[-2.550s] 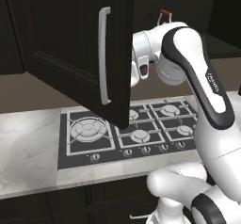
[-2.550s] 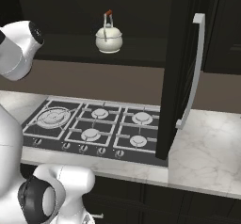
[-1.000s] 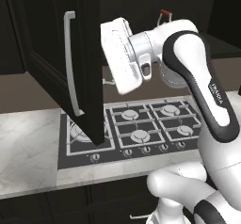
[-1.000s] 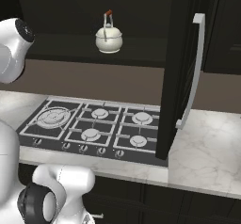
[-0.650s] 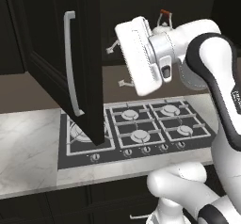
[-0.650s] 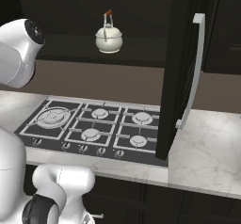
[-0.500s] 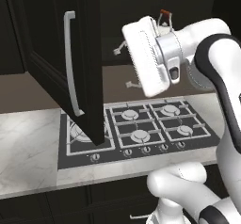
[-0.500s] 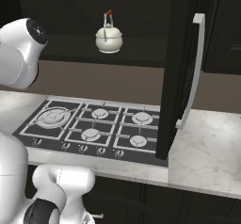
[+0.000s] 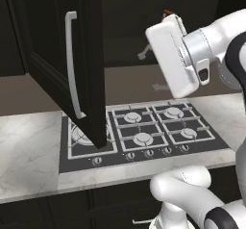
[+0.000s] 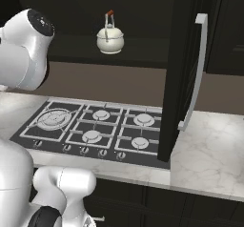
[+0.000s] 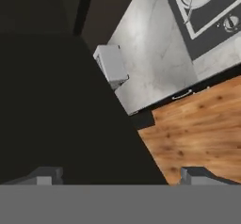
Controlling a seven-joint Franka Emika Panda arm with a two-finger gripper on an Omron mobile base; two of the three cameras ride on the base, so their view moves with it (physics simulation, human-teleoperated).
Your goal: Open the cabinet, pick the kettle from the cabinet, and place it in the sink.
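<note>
Cabinet (image 10: 183, 68) doors stand open. Kettle (image 10: 110, 38) sits upright on the cabinet shelf above the hob (image 10: 97, 130), handle arching upward. Gripper (image 11: 120, 175) spread wide and empty, aimed at the left door; kettle lies behind it, so the hand needs to turn round.

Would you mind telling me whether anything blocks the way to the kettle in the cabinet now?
Nothing visible does: the cabinet doors stand open and the kettle sits alone on its shelf, above the hob.
</note>
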